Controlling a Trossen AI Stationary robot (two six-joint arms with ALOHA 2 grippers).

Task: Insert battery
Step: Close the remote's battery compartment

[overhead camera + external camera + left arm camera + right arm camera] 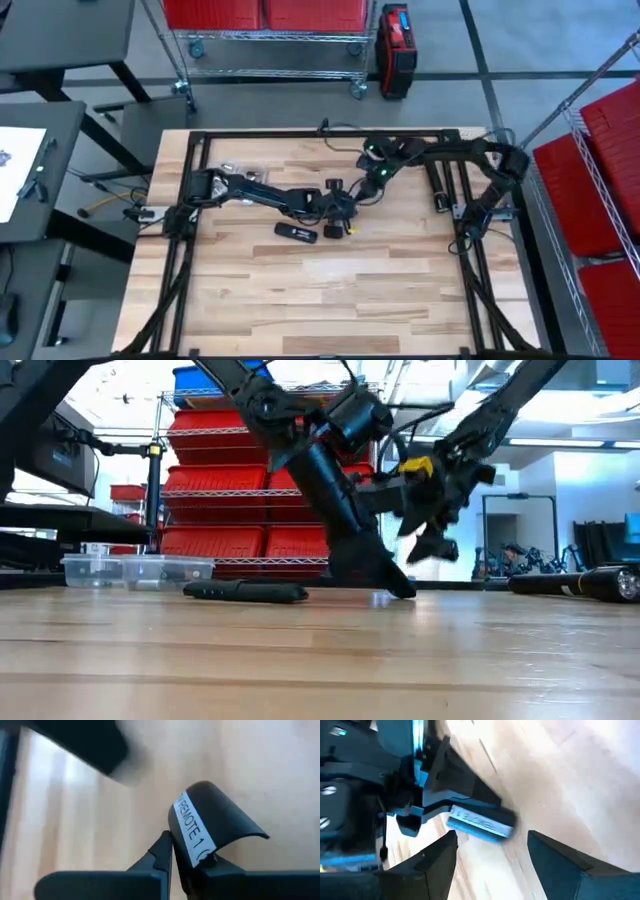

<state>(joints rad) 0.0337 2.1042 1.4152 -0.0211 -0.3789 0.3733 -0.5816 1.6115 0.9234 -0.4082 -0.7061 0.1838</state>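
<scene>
A slim black remote [297,233] lies flat on the wooden table [320,300], just left of centre; it also shows in the low view as the remote [245,592]. My left gripper [192,852] reaches down to the table at centre [338,222] and is shut on a black curved piece [215,817] bearing a white label that reads REMOTE 1. My right gripper [492,850] hangs open in the air close beside it, on its far right [435,548], with nothing between its fingers. No battery shows plainly. My left gripper pinches the black curved piece between its two fingers at its labelled end [192,845]. The fingers come slanting down from the table's left [375,565]. The piece sticks out past the fingertips just above the table; whether it touches the wood I cannot tell.
Clear plastic boxes [135,568] stand at the table's far left. A dark bar [575,582] lies at the right edge of the low view. Bare wood spreads over the near half of the table. Red bins on wire shelves [270,15] stand beyond the far edge.
</scene>
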